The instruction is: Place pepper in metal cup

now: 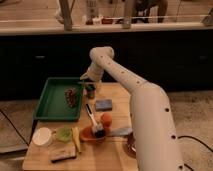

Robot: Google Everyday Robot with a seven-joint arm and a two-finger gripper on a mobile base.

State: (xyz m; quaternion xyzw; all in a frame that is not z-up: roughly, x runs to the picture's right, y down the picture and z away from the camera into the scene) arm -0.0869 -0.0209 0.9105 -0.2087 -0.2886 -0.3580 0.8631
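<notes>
Nearest on the wooden table (100, 157) sit a white round container (42, 136), a banana (76, 139) and an orange-red dish (88, 134), with an orange ball (106, 119) just behind. Farther back, the metal cup (90, 91) stands beside the green tray (54, 102). The gripper (86, 80) hangs right above the cup; how far open it is, or whether it holds anything, cannot be told.

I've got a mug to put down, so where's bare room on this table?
Bare: the left half of the green tray, beside the dark clump; the table front between banana and arm; a strip behind the blue sponge. Crowded: around the orange dish with ball and brush, and at the metal cup, where the gripper hovers.
</notes>
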